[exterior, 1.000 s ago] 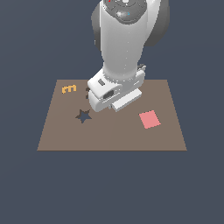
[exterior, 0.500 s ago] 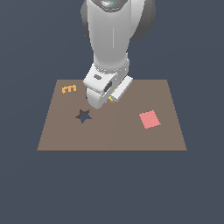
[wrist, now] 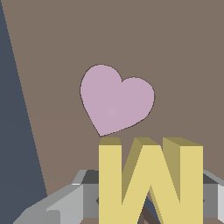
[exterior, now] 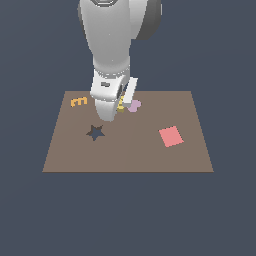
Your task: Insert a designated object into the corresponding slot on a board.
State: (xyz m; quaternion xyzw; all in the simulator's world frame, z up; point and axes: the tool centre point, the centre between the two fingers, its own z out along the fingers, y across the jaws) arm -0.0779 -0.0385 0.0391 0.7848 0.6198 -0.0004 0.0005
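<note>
A: Closest to the wrist camera, what shows?

B: A small flat yellow M-shaped block (wrist: pixel 148 179), smooth and matte, with 2 outer legs and a V between them. Grey metal gripper fingers (wrist: pixel 65 203) flank it on both sides.

A: So the hand has it?

B: The gripper (wrist: pixel 151 205) sits closed around the yellow block, the fingers against its 2 sides. In the exterior view only a sliver of the yellow block (exterior: pixel 120 103) peeks out under the white arm's gripper (exterior: pixel 114 107).

A: And just past it?

B: A flat pink heart (wrist: pixel 114 98) lies on the flat brown square board (wrist: pixel 175 52), close beyond the block. From outside, the heart (exterior: pixel 134 105) sits beside the gripper, toward the exterior view's right.

A: Anything else on the board (exterior: pixel 125 155)?

B: A dark star-shaped cut-out (exterior: pixel 95 132) nearer the camera, a flat red square (exterior: pixel 171 136) toward the exterior view's right, and a small orange letter E (exterior: pixel 78 101) near the far edge on the left. I cannot find the M-shaped slot; the arm covers part of the board.
</note>
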